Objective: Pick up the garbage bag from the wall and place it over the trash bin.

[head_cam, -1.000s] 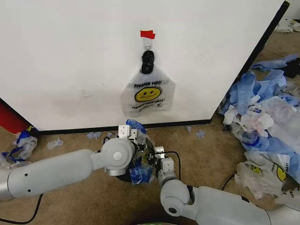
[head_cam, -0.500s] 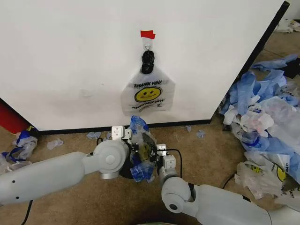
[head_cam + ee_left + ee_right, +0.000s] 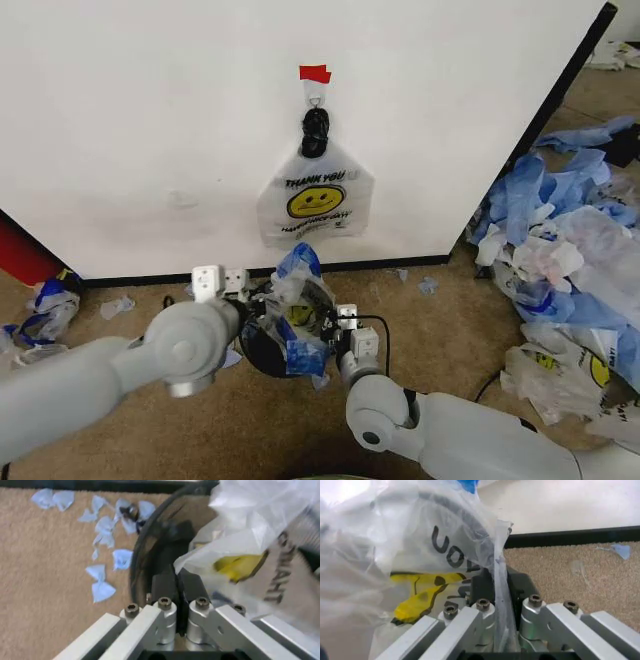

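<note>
Two grippers: both are low at the trash bin (image 3: 262,350), one on each side of its mouth, with a garbage bag (image 3: 297,300) bunched between them.
Bag location: it's draped over and into the bin's opening, crumpled high toward the wall (image 3: 150,120), smiley print showing in both wrist views. A second smiley bag (image 3: 313,203) hangs on the hook (image 3: 316,98) under the red tape (image 3: 314,73), well apart from either gripper.
Left gripper (image 3: 180,585): jaws pressed together right by the bin's rim; the bag edge lies just beside them, but I can't make out any plastic actually pinched in there, so I'd call it closed without a sure hold.
Right gripper (image 3: 499,587): clamped on a fold of the bag, the film runs straight down between the fingers.
Key relation: the bag's mouth stretches roughly left-to-right across the bin, along the line between the two grippers. The right one sits at the bag's near-right edge, the left one at the bin's left rim.
Nearer arm: the right has the plastic, so my guess is the spread depends on the left getting a grip on its own side.
Floor: blue scraps (image 3: 118,306) near the baseboard, a big bag pile (image 3: 570,260) off to the right.
</note>
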Controlling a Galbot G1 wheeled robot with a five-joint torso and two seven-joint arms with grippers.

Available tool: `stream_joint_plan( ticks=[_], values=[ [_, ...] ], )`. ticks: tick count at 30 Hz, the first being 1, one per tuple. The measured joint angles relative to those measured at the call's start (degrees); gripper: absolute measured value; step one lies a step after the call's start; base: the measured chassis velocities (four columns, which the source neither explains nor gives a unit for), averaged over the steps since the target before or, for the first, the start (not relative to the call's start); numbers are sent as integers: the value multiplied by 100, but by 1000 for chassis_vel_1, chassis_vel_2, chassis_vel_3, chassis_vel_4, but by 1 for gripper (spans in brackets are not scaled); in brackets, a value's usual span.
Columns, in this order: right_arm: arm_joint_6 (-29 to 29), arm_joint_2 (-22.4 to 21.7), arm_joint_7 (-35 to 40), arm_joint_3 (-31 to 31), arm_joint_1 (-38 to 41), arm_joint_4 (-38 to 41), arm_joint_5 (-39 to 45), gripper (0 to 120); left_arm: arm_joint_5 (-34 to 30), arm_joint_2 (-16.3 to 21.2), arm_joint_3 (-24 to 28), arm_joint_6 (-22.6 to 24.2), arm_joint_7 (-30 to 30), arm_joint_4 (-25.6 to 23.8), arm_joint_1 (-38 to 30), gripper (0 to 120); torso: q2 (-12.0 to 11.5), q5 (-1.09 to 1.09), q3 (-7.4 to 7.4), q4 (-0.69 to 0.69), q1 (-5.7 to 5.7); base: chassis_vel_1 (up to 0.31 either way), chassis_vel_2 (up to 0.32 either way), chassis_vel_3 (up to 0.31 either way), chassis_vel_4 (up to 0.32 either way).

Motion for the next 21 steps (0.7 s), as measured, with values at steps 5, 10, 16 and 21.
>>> stream_joint_plan(
  ticks=[5, 10, 16, 21],
  values=[
    [16, -37, -8, 70, -53, 67, 33, 1, 260, 268, -249, -20, 117, -168, 473, 0, 0, 2, 0, -2, 0, 0, 0, 0, 0],
    [65, -44, -34, 146, -109, 177, 92, 1, 417, 418, -409, -55, 204, -186, 647, 0, 0, 3, 0, -2, 0, 0, 0, 0, 0],
    [182, -74, -121, 323, -199, 284, 180, 1, 558, 389, -434, -70, 206, -86, 747, 0, 0, 2, 0, -2, 0, 0, 0, 0, 0],
    [355, -106, -276, 557, -292, 333, 272, 1, 641, 357, -433, -72, 221, 22, 762, 0, 0, 3, 0, -2, 0, 0, 0, 0, 0]
  ],
)
